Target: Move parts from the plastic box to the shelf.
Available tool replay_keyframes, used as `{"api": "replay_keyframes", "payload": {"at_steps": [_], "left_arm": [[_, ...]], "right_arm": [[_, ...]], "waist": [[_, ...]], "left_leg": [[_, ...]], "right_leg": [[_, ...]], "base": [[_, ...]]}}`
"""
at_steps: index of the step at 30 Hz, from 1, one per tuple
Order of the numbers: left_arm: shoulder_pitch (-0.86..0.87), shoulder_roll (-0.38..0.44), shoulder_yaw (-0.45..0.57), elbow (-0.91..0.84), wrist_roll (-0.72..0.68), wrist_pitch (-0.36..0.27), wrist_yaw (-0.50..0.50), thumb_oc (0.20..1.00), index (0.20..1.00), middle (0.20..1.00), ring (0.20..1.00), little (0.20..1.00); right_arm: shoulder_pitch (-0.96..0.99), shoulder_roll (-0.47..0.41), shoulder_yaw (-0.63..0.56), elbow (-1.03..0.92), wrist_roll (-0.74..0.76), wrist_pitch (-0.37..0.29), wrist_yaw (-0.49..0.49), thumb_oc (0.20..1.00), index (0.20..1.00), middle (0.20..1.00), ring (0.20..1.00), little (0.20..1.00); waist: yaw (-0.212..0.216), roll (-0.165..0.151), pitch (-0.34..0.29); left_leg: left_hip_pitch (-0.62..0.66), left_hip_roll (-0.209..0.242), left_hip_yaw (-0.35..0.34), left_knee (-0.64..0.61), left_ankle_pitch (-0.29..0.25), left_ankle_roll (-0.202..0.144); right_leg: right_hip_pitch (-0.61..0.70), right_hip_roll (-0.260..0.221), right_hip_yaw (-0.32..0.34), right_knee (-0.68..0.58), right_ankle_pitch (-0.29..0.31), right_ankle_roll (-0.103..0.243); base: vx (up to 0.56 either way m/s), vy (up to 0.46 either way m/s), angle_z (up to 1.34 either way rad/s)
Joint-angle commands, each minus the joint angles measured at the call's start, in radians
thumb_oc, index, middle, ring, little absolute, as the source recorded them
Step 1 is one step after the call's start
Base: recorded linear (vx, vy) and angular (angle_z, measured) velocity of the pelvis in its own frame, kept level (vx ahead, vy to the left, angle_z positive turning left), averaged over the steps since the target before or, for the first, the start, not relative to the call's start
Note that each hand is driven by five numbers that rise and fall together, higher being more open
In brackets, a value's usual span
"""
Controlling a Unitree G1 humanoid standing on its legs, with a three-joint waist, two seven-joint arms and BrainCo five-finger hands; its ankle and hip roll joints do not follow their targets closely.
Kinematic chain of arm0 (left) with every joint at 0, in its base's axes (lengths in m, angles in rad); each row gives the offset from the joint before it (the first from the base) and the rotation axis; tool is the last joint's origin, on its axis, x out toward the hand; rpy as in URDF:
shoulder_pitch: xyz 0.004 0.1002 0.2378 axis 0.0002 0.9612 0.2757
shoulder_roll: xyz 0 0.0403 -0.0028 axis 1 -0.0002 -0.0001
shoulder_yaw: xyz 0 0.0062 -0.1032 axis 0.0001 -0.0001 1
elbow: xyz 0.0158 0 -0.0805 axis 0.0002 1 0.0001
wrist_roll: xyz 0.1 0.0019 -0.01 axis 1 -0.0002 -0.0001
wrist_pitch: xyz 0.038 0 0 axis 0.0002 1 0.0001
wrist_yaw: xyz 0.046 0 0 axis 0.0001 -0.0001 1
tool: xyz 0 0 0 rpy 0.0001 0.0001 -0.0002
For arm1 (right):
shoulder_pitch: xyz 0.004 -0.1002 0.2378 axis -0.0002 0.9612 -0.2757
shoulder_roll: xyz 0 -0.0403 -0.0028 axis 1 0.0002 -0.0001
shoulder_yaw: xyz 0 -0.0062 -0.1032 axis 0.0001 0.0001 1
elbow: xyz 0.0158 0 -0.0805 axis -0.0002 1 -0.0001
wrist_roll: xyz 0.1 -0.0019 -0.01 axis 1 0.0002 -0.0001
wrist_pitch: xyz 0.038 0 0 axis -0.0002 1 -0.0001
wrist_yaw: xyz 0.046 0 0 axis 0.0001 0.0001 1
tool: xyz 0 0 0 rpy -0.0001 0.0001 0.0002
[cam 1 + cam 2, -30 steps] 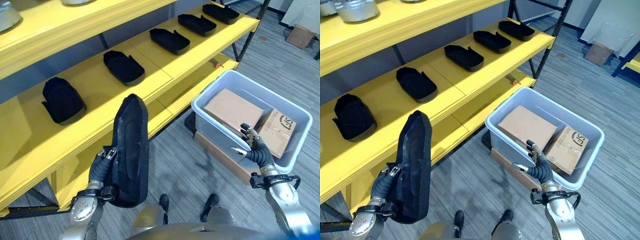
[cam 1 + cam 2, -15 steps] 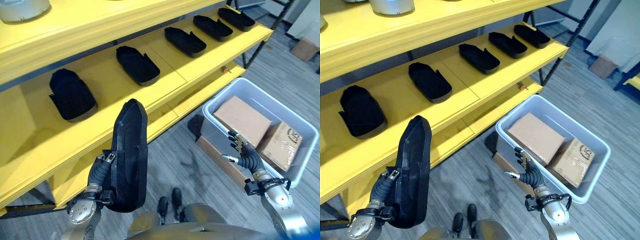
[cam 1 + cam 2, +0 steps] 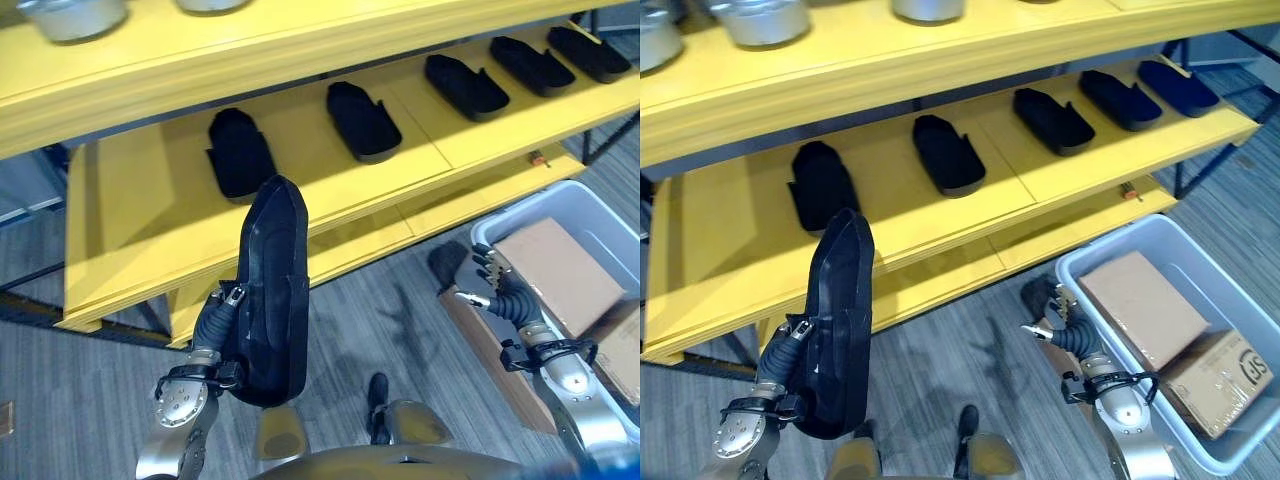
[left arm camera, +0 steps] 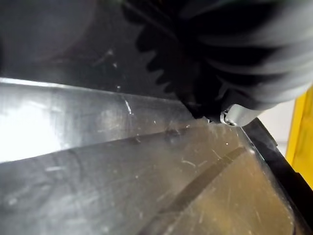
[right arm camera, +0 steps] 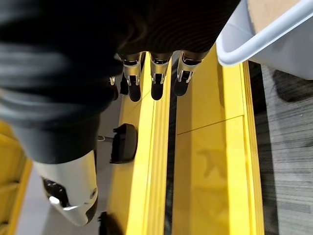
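Note:
My left hand [image 3: 213,328] is shut on a long black moulded part [image 3: 272,290] and holds it upright in front of the yellow shelf [image 3: 150,215]. Close behind that hand, the part's dark surface [image 4: 73,58] shows in the left wrist view. Several similar black parts [image 3: 240,150] lie in a row on the middle shelf board. The grey plastic box [image 3: 1120,236] stands on the floor at the right with two cardboard cartons [image 3: 1140,305] inside. My right hand [image 3: 488,288] hangs open beside the box's near corner, its fingers [image 5: 156,83] straight and holding nothing.
Metal pots [image 3: 760,20] stand on the upper shelf board. A lower yellow board [image 3: 380,235] juts out under the middle one. A bare stretch of the middle board [image 3: 130,190] lies left of the row of parts. Grey carpet [image 3: 80,390] covers the floor.
The camera has swung left along the shelf, so the box now sits at the right edge. The left hand still holds the part upright; the right hand stays open by the box.

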Motion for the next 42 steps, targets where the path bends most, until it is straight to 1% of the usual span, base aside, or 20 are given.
{"api": "replay_keyframes", "payload": {"at_steps": [1,3,4,8,9,10,13,16,22,25,28,29,30,32,36,37,38,39,40,42], "left_arm": [[0.027,0.042,0.057,-0.1,-0.039,-0.06,0.012,0.2,0.2,0.2,0.2,0.2],[0.027,0.042,0.056,-0.1,-0.033,-0.062,0.004,0.2,0.2,0.2,0.2,0.2],[0.027,0.048,0.061,-0.102,-0.026,-0.062,0.004,0.2,0.2,0.2,0.2,0.2],[0.033,0.057,0.068,-0.106,-0.014,-0.064,0.012,0.2,0.2,0.2,0.2,0.2],[0.034,0.066,0.073,-0.104,-0.009,-0.064,0.017,0.2,0.2,0.2,0.2,0.2],[0.035,0.067,0.074,-0.104,-0.009,-0.064,0.017,0.2,0.2,0.2,0.2,0.2],[0.023,0.082,0.076,-0.1,-0.005,-0.065,0.021,0.2,0.2,0.2,0.2,0.2],[0.011,0.09,0.075,-0.095,-0.002,-0.068,0.029,0.2,0.2,0.2,0.2,0.2],[-0.017,0.113,0.079,-0.096,0.003,-0.069,0.051,0.2,0.2,0.2,0.2,0.2],[-0.028,0.124,0.079,-0.095,0.006,-0.071,0.055,0.2,0.2,0.2,0.2,0.2],[-0.054,0.144,0.077,-0.087,0.025,-0.073,0.064,0.2,0.2,0.2,0.2,0.2],[-0.062,0.157,0.076,-0.082,0.029,-0.077,0.071,0.2,0.2,0.2,0.2,0.2],[-0.069,0.159,0.076,-0.078,0.033,-0.074,0.078,0.2,0.2,0.2,0.2,0.2],[-0.076,0.161,0.079,-0.076,0.038,-0.077,0.083,0.2,0.2,0.2,0.2,0.2],[-0.08,0.151,0.086,-0.072,0.03,-0.075,0.091,0.2,0.2,0.2,0.2,0.2],[-0.08,0.148,0.082,-0.067,0.029,-0.073,0.093,0.2,0.2,0.2,0.2,0.2],[-0.077,0.144,0.081,-0.072,0.033,-0.075,0.091,0.2,0.2,0.2,0.2,0.2],[-0.086,0.13,0.058,-0.066,0.036,-0.081,0.083,0.2,0.2,0.2,0.2,0.2],[-0.087,0.124,0.053,-0.072,0.033,-0.081,0.084,0.2,0.2,0.2,0.2,0.2],[-0.101,0.124,0.045,-0.07,0.029,-0.08,0.084,0.2,0.2,0.2,0.2,0.2]], "right_arm": [[0.002,-0.008,-0.003,-0.03,-0.009,-0.047,-0.028,1.0,1.0,1.0,1.0,1.0],[0.005,0.013,0.0,-0.02,-0.015,-0.041,-0.023,1.0,1.0,1.0,1.0,1.0],[0.005,0.022,-0.005,-0.023,-0.008,-0.04,-0.023,1.0,1.0,1.0,1.0,1.0],[0.006,0.049,0.009,-0.024,0.016,-0.035,-0.014,1.0,1.0,1.0,1.0,1.0],[0.001,0.059,0.019,-0.028,0.018,-0.031,-0.007,1.0,1.0,1.0,1.0,1.0],[0.001,0.06,0.02,-0.028,0.018,-0.03,-0.007,1.0,1.0,1.0,1.0,1.0],[0.003,0.07,0.017,-0.038,0.014,-0.028,0.0,1.0,1.0,1.0,1.0,1.0],[-0.001,0.075,0.022,-0.033,0.007,-0.026,0.002,1.0,1.0,1.0,1.0,1.0],[-0.043,0.07,0.045,-0.038,0.003,-0.025,0.005,1.0,1.0,1.0,1.0,1.0],[-0.058,0.071,0.054,-0.037,0.003,-0.026,0.004,1.0,1.0,1.0,1.0,1.0],[-0.071,0.083,0.061,-0.027,0.0,-0.026,0.001,1.0,1.0,1.0,1.0,1.0],[-0.082,0.088,0.068,-0.025,0.008,-0.026,-0.004,1.0,1.0,1.0,1.0,1.0],[-0.085,0.095,0.071,-0.022,0.016,-0.025,-0.006,1.0,1.0,1.0,1.0,1.0],[-0.09,0.098,0.081,-0.017,0.019,-0.024,-0.003,1.0,1.0,1.0,1.0,1.0],[-0.106,0.082,0.095,-0.012,0.014,-0.02,0.003,1.0,1.0,1.0,1.0,1.0],[-0.094,0.079,0.093,-0.016,0.014,-0.019,0.007,1.0,1.0,1.0,1.0,1.0],[-0.085,0.073,0.087,-0.024,0.008,-0.019,0.012,1.0,1.0,1.0,1.0,1.0],[-0.069,0.057,0.079,-0.027,0.007,-0.022,0.018,1.0,1.0,1.0,1.0,1.0],[-0.065,0.046,0.069,-0.037,0.005,-0.023,0.018,1.0,1.0,1.0,1.0,1.0],[-0.065,0.038,0.062,-0.036,0.004,-0.028,0.013,1.0,1.0,1.0,1.0,1.0]], "waist": [[0.007,0.024,-0.069],[0.013,0.063,-0.084],[0.019,0.06,-0.086],[0.034,0.041,-0.085],[0.044,0.027,-0.084],[0.043,0.026,-0.084],[0.056,-0.001,-0.082],[0.061,-0.016,-0.083],[0.081,-0.048,-0.079],[0.085,-0.053,-0.074],[0.088,-0.053,-0.067],[0.078,-0.04,-0.052],[0.074,-0.034,-0.047],[0.072,-0.035,-0.048],[0.068,-0.04,-0.029],[0.064,-0.045,-0.02],[0.066,-0.051,-0.013],[0.058,-0.064,-0.008],[0.056,-0.064,-0.006],[0.05,-0.063,-0.001]], "left_leg": [[0.055,0.01,0.032,-0.215,0.27,-0.037],[0.079,-0.014,0.028,-0.243,0.215,-0.056],[0.076,-0.03,0.027,-0.234,0.204,-0.054],[0.076,-0.079,0.032,-0.215,0.162,-0.039],[0.067,-0.106,0.03,-0.195,0.134,-0.028],[0.066,-0.108,0.03,-0.192,0.132,-0.027],[0.013,-0.16,0.021,-0.115,0.079,-0.007],[-0.016,-0.187,0.014,-0.078,0.054,0.005],[-0.097,-0.249,0.014,0.05,-0.023,0.032],[-0.121,-0.262,0.014,0.093,-0.045,0.042],[-0.123,-0.28,0.011,0.102,-0.069,0.069],[-0.109,-0.281,0.007,0.09,-0.071,0.082],[-0.096,-0.278,0.013,0.074,-0.069,0.089],[-0.061,-0.278,0.03,0.036,-0.069,0.088],[0.0,-0.258,0.052,0.006,-0.085,0.069],[-0.002,-0.258,0.039,0.03,-0.094,0.063],[-0.009,-0.256,0.035,0.063,-0.098,0.06],[-0.009,-0.233,0.031,0.054,-0.084,0.038],[-0.017,-0.215,0.029,0.053,-0.075,0.026],[-0.025,-0.201,0.021,0.045,-0.06,0.016]], "right_leg": [[-0.058,0.015,0.103,0.064,-0.045,0.092],[-0.054,-0.017,0.094,0.078,-0.036,0.119],[-0.041,-0.034,0.087,0.067,-0.027,0.129],[0.002,-0.077,0.084,0.027,0.004,0.155],[0.018,-0.099,0.081,-0.005,0.022,0.168],[0.02,-0.1,0.081,-0.007,0.024,0.169],[0.042,-0.139,0.071,-0.054,0.054,0.192],[0.052,-0.161,0.062,-0.072,0.076,0.205],[0.056,-0.212,0.049,-0.082,0.124,0.222],[0.05,-0.225,0.048,-0.078,0.139,0.226],[0.023,-0.243,0.072,-0.014,0.195,0.223],[-0.019,-0.233,0.109,0.062,0.227,0.208],[-0.043,-0.214,0.113,0.099,0.208,0.196],[-0.08,-0.195,0.093,0.069,0.192,0.188],[-0.125,-0.171,0.058,-0.055,0.183,0.195],[-0.107,-0.157,0.093,-0.062,0.164,0.199],[-0.105,-0.173,0.099,-0.042,0.161,0.206],[-0.102,-0.125,0.125,-0.008,0.106,0.184],[-0.107,-0.125,0.101,0.006,0.097,0.182],[-0.117,-0.116,0.098,0.027,0.083,0.179]], "base": [[0.05,0.37,0.48],[0.09,0.404,0.37],[0.11,0.347,0.31],[0.07,0.194,0.38],[0.06,0.21,0.12],[0.05,0.195,0.16],[0.05,0.191,0.1],[0.05,0.155,0.08],[0.04,0.163,0.15],[0.02,0.116,0.17],[0.04,0.169,0.11],[0.03,0.221,0.09],[0.02,0.192,0.08],[0.06,0.072,-0.07],[0.08,-0.069,-0.37],[0.06,-0.097,-0.2],[0.11,-0.263,0.32],[0.1,-0.327,0.6],[0.06,-0.348,0.57],[-0.01,-0.144,0.01]]}}
